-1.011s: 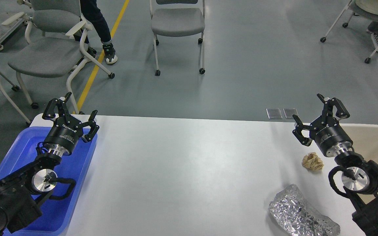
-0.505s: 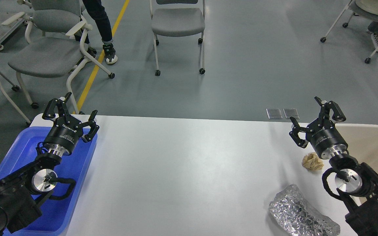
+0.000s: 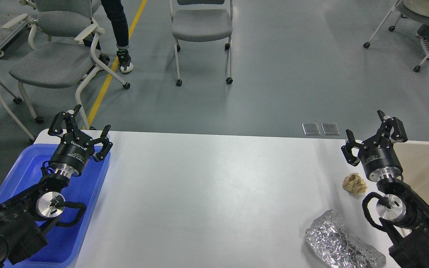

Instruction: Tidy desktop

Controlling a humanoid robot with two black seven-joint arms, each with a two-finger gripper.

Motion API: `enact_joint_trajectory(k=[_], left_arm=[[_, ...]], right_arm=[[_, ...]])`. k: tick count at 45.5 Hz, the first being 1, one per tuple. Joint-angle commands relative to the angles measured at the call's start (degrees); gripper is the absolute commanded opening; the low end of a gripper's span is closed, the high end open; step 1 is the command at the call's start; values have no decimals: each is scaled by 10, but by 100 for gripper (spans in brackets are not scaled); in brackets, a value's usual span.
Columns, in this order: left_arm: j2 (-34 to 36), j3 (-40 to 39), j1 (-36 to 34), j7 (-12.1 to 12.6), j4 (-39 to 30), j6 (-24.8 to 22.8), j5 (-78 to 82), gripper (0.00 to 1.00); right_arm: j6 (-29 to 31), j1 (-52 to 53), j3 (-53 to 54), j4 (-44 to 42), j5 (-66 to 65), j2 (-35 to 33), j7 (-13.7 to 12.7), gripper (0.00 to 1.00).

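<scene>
Left gripper (image 3: 81, 128) fingers apart, empty, above blue tray (image 3: 88, 208). Right gripper (image 3: 376, 136) fingers apart (empty), near paper wad (image 3: 354, 184) on desktop (image 3: 207, 197).

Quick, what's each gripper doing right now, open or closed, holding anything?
Left gripper: open, empty, above the blue tray.
Right gripper: open, empty, beyond the crumpled paper ball.

White lettering runs across the black body of the left end effector (image 3: 82, 130), and a similar small line of print sits on the right end effector (image 3: 376, 136), but both are too small and slanted to make out. Nothing else carries legible writing.
</scene>
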Motion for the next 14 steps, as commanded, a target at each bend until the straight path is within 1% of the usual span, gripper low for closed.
enact_joint_trajectory(k=[1,14], left_arm=[[0,0,0,0,0,0,0,98],[0,-1,0,0,0,0,-1,98]], right_arm=[[0,-6,-11,-1,0,-3,12,100],[-2,-1,-22,2,0,-9,12,100]])
